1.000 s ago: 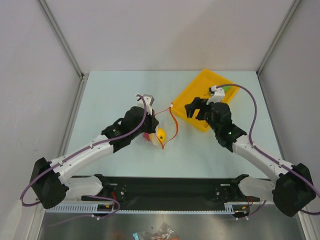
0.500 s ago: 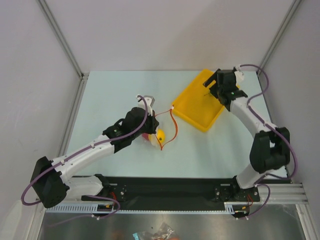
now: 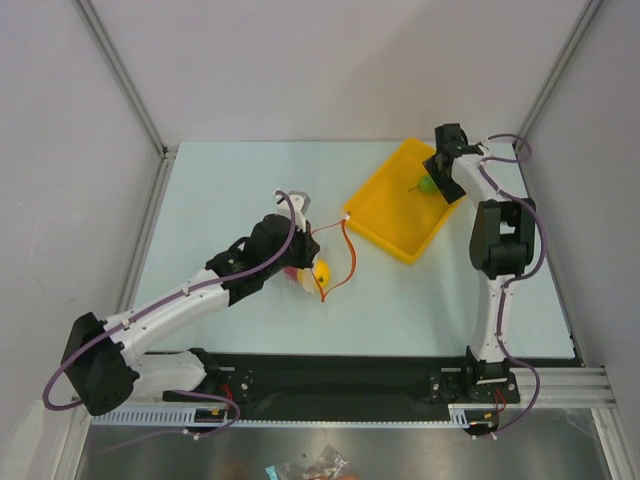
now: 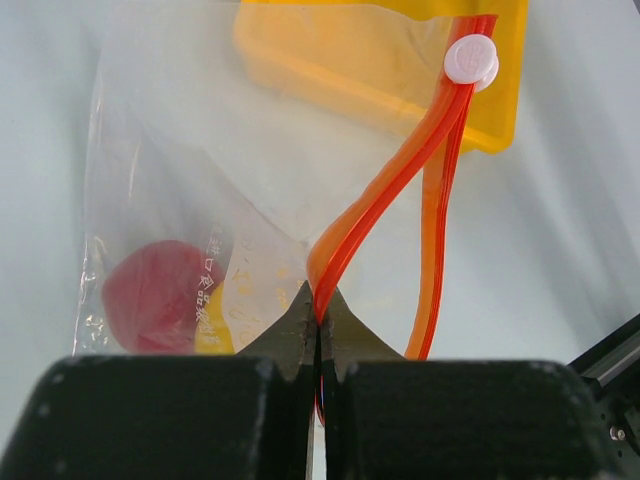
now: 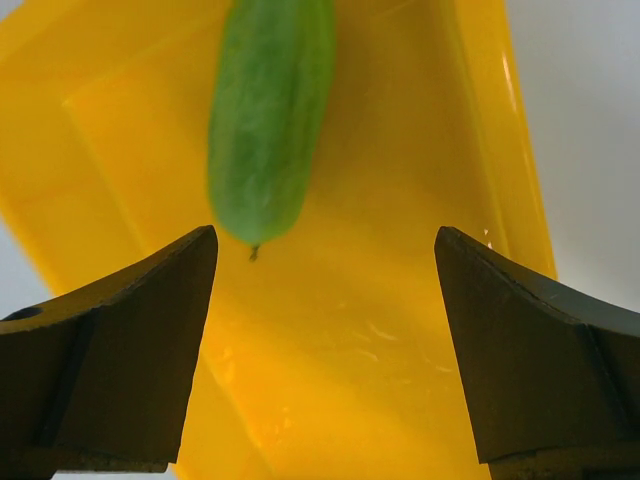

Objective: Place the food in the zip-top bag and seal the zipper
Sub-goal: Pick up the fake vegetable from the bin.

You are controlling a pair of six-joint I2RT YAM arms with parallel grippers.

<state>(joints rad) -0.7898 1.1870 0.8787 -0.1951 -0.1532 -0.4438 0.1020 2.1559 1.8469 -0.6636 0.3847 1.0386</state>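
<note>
Two of the toy pieces lie inside the clear bag [image 4: 180, 150]. The red fruit [image 4: 150, 295] is to the left of the left pincer [image 4: 318, 310], and the lemon [image 4: 215, 332] sits just beside that pincer's left finger, partly hidden behind it. The left pincer is pressed together, pinching one band of the red-orange zipper [image 4: 390, 190] between its tips. From there the band climbs up and to the right to a white slider [image 4: 470, 60]. A second band drops back down just right of the pincer, apart from the first, so the mouth of the bag gapes.

The right pincer [image 5: 325, 240] is spread wide over the yellow tray [image 5: 400, 330] and holds nothing. The green vegetable [image 5: 268, 110] lies in the tray ahead of the gap, closer to the left finger than the right. Its stem end points back toward the pincer and it touches neither finger. From above, the tray rests on the pale table [image 3: 220, 190] beyond the left pincer and to its right.
</note>
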